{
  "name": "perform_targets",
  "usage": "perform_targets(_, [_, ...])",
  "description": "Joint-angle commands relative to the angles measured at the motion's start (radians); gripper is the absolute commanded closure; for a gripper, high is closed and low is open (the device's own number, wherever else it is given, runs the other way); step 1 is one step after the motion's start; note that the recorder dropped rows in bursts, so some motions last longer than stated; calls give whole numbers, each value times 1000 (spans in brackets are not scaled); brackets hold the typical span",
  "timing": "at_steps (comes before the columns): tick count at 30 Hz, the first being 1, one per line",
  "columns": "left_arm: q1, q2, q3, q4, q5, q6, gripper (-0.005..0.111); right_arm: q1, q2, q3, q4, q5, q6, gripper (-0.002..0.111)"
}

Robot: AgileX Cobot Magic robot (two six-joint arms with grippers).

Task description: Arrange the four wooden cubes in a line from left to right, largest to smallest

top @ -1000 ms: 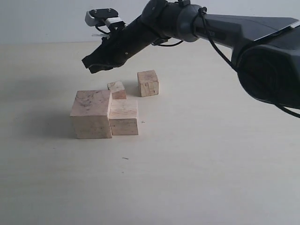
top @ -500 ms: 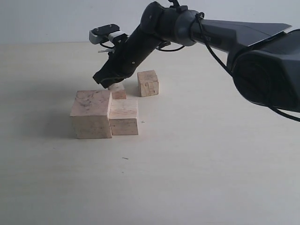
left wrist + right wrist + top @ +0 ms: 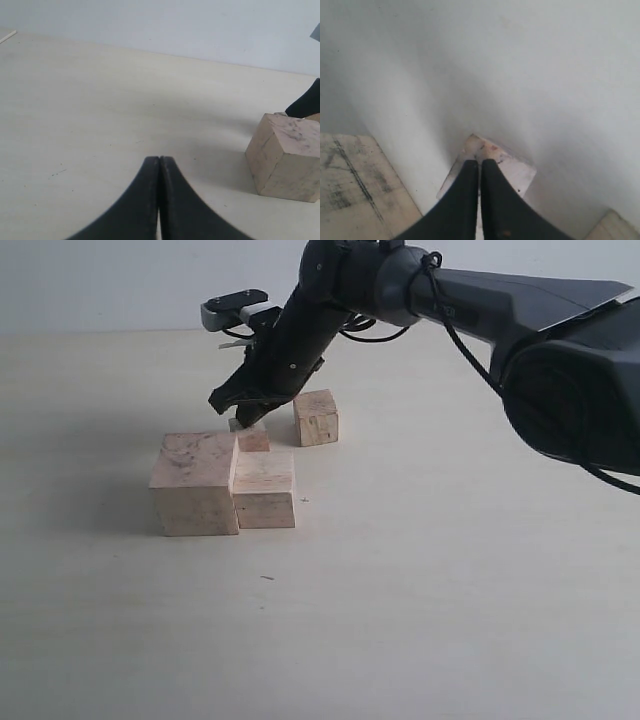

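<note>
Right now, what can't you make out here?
- Smallest cube: in the exterior view, the right gripper covers its top; contact unclear.
- Left gripper: outside the exterior view; only its fingertips show in the left wrist view.
- Largest cube: cut off by the left wrist view's edge; it hides most of what lies behind.

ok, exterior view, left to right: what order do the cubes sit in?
Largest cube → second-largest cube → third cube. Smallest cube left out: it sits behind the first two, overlapping both across the picture, just under the right gripper.
</note>
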Motion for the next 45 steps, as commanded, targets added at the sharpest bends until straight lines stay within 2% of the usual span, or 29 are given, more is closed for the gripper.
perform_targets(1, [-1,-4,4,-5,-6,3,107,0,14,5,-52,63,11,104])
perform_targets(4, [-1,-4,4,-5,-6,3,107,0,14,5,8,55,-43,104])
perform_targets(11, [-1,-4,4,-5,-6,3,107,2,11,5,277,-18,-197,104])
perform_targets(16, [-1,-4,4,-5,-6,3,107,6,23,5,294,-70,-221,104])
perform_targets(23, [-1,-4,4,-5,-6,3,107,4,72,5,235,-72,-202,104])
perform_targets(29, [-1,-4,4,-5,-6,3,107,-32,58,-4,-5,-76,8,104])
perform_targets(37, [-1,-4,4,-5,-6,3,107,-118,57,-4,-40,-73,90,104])
perform_targets(45, [-1,-4,4,-5,-6,3,107,-186,32,-4,-67,6,125,105])
